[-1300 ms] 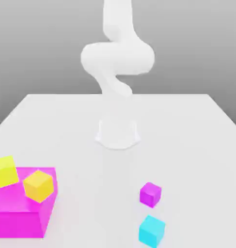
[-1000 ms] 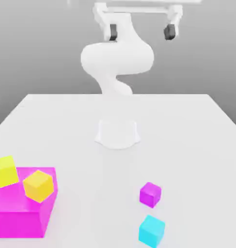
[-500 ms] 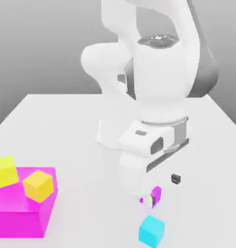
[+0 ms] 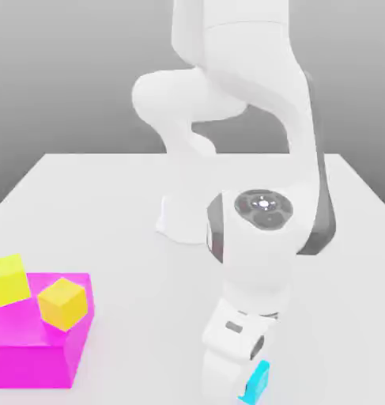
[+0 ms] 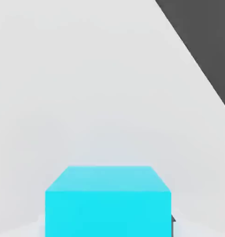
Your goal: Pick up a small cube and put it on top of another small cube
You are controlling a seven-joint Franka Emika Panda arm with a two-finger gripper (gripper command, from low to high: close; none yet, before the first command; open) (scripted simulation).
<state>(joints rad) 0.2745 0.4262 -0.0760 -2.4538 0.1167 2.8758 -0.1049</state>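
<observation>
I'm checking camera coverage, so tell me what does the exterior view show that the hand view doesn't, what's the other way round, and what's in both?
Exterior view alone: the white arm bent low over the table's near edge, the big magenta block on the exterior view's left, and the yellow cube and orange cube on top of it.

Hand view alone: part of the cyan cube's top face and one side face, close up.

Both: the cyan cube, half hidden behind the arm in the exterior view, and the white table.
</observation>
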